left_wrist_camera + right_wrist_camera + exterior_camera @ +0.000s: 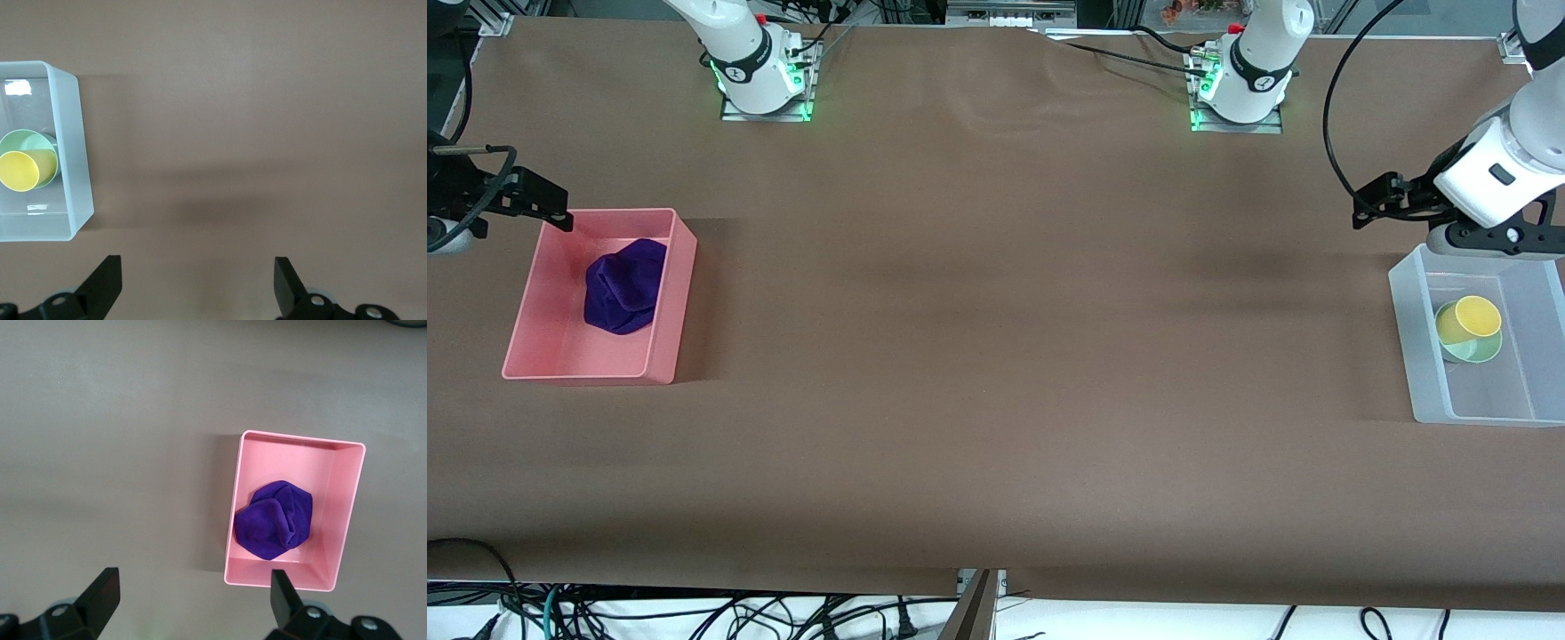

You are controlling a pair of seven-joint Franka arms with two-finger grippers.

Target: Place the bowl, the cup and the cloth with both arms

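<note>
Looks like end state, all three items binned. The rumpled deep purple fuzzy cloth point(625, 285) sits in the pink rectangular plastic bin point(665, 307) at the right arm's end of the brown matte counter point(996, 356). The small smooth yellow cup point(1473, 320) stands on end in the pale mint-green round bowl point(1476, 348), both in the translucent frosted plastic bin point(1427, 356) at the left arm's end. The right gripper point(190, 600) hangs above the counter just beside the pink bin, jaws spread wide and holding nothing; the left gripper point(198, 280) is likewise up over bare counter beside the frosted bin, jaws wide apart and empty (neither touches anything). My read: the placing step is complete, and the next move only calls for both arms to pull clear to rest. The cloth is soft, with no fixed shape; the cup and bowl are rigid and slick, and the cup rests loose, so it could tip if the bin is bumped.
</note>
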